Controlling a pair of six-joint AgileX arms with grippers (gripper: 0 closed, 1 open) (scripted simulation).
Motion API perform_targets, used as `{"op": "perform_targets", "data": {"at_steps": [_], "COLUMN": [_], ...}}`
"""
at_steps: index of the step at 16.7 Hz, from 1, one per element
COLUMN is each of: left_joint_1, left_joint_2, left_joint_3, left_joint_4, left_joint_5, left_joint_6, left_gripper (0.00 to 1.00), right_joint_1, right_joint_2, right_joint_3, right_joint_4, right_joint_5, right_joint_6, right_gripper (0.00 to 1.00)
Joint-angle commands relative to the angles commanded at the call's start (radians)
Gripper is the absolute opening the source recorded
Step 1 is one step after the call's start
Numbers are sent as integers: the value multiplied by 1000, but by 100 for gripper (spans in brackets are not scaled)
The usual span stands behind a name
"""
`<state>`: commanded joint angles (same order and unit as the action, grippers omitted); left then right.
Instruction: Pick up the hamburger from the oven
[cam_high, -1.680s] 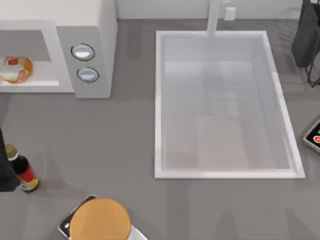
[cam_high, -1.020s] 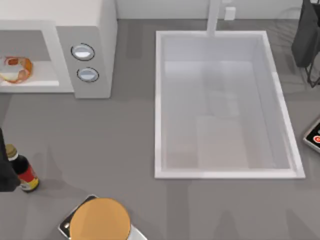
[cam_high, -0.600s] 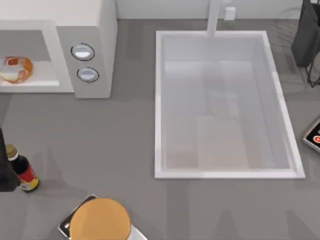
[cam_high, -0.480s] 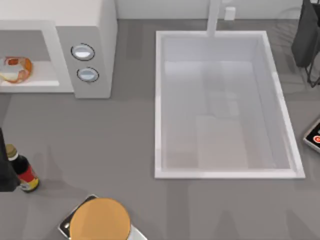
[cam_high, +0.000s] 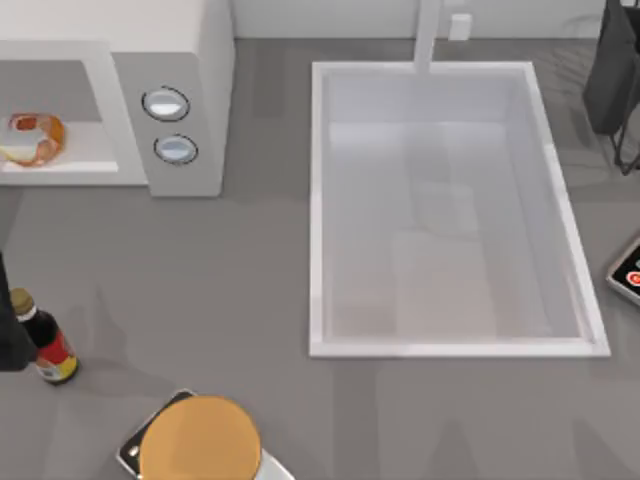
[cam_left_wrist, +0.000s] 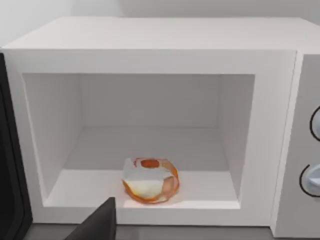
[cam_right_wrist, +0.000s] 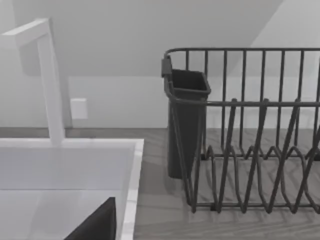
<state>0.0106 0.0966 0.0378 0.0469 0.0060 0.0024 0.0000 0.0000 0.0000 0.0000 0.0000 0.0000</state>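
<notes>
Sitting on the cavity floor of the oven (cam_high: 170, 60), near the front lip, is one hamburger (cam_high: 33, 138), untouched, with nothing around it. Seen from the left wrist view: the oven (cam_left_wrist: 165, 42) face-on with its door swung aside, the hamburger (cam_left_wrist: 150, 180) close to the opening, and a dark sliver of the left gripper (cam_left_wrist: 100, 225) at the edge, short of the cavity; cannot tell whether spread or pressed together. From above, only a black edge of the left arm at the table's left side, just beside a single sauce bottle (cam_high: 42, 337).

Counted from the top view: two silvery knobs (cam_high: 166, 104) on the oven's grey panel, one white sink (cam_high: 445, 345), one flat orange disc (cam_high: 200, 440) on a grey base.

Shown from the right wrist view: the faucet (cam_right_wrist: 47, 75), a dark wire dish rack (cam_right_wrist: 245, 130) with its cutlery cup, and a black corner of the right gripper (cam_right_wrist: 97, 225), parked at the table's right; cannot tell its spread either.
</notes>
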Motion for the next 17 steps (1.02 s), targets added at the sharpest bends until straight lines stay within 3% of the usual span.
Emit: {"op": "perform_targets", "data": {"at_steps": [6, 17], "left_joint_1": [41, 130], "left_joint_2": [405, 1512], "left_joint_3": [157, 579], "left_joint_4": [196, 730], "left_joint_5": [25, 95], "left_joint_6": [10, 38], "left_gripper": [100, 100], "right_joint_1": [0, 0], "right_joint_2": [0, 0], "right_joint_3": [0, 0], "right_joint_4": [0, 0], "right_joint_5": [0, 0], "right_joint_6": [0, 0], "right_gripper": [100, 100]}}
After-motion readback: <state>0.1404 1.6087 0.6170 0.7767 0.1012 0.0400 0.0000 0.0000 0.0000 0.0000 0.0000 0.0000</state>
